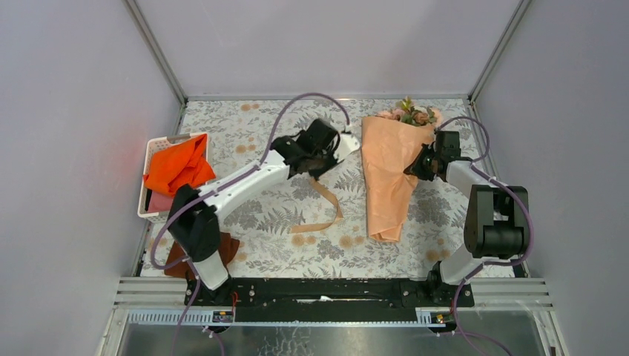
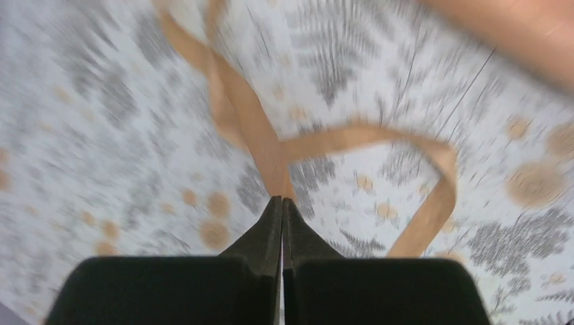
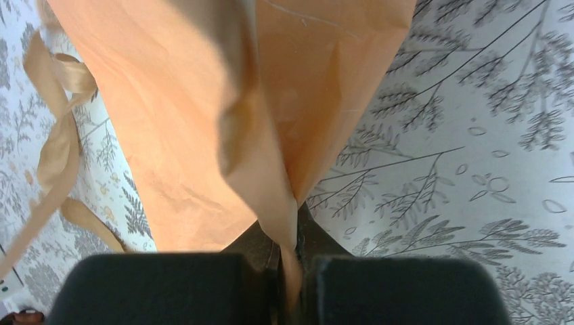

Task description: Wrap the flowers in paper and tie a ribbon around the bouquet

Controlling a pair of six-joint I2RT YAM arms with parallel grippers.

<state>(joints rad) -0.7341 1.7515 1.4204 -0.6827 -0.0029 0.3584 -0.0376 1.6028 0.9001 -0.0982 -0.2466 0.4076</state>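
The bouquet (image 1: 389,174) lies on the patterned table right of centre, a peach-orange paper (image 3: 203,101) cone with its narrow tail toward the arms. The pink flowers (image 1: 409,113) and green leaves poke out of its far end. My right gripper (image 1: 415,166) (image 3: 288,220) is shut on the right edge of the paper, a fold pinched between the fingers. The tan ribbon (image 1: 330,204) (image 2: 250,122) loops over the table left of the cone; it also shows in the right wrist view as the ribbon (image 3: 57,149). My left gripper (image 1: 311,170) (image 2: 281,200) is shut on the ribbon's upper end.
A white basket (image 1: 152,148) holding a bright orange cloth (image 1: 178,167) stands at the left edge. A dark brown cloth (image 1: 222,248) lies by the left arm's base. Grey walls close in the table on three sides.
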